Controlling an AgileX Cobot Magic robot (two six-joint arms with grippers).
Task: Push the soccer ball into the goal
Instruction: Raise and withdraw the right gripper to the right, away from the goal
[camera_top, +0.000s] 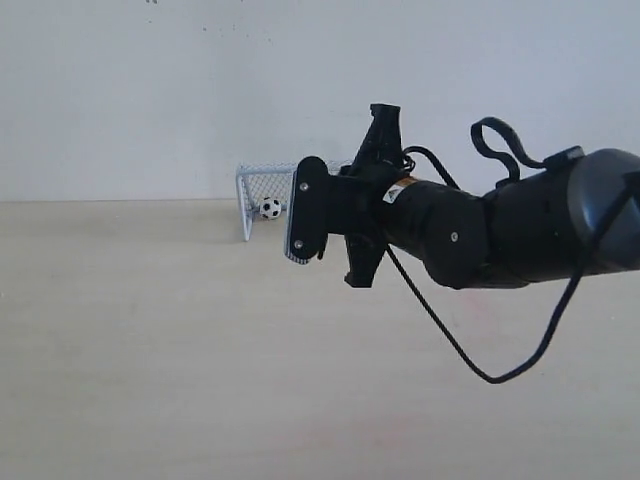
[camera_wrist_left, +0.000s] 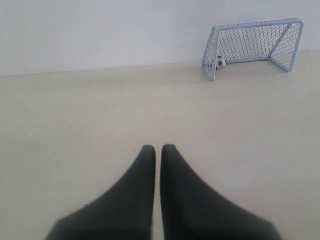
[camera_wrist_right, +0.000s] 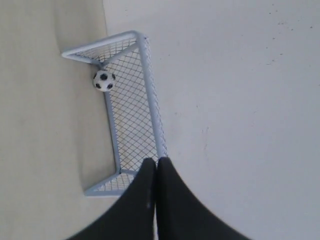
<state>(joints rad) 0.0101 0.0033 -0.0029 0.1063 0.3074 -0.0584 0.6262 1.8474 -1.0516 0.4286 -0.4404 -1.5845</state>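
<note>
The soccer ball (camera_top: 270, 208), white with black patches, rests inside the goal (camera_top: 243, 200), close to its left post against the back wall. My right gripper (camera_top: 305, 215) hovers above the table just in front of the goal's right half, fingers shut with nothing between them. In the right wrist view the shut fingertips (camera_wrist_right: 156, 160) overlap the goal's frame (camera_wrist_right: 151, 100), and the ball (camera_wrist_right: 104, 80) lies in the far corner of the net. The left gripper (camera_wrist_left: 158, 148) is shut and empty, well back from the goal (camera_wrist_left: 255, 24) and ball (camera_wrist_left: 220, 62). It does not show in the exterior view.
A light wooden tabletop (camera_top: 150, 350) runs back to a white wall (camera_top: 120, 90) right behind the goal. The right arm (camera_top: 500, 230) spans the right half of the exterior view, with a black cable (camera_top: 450, 340) looping below it.
</note>
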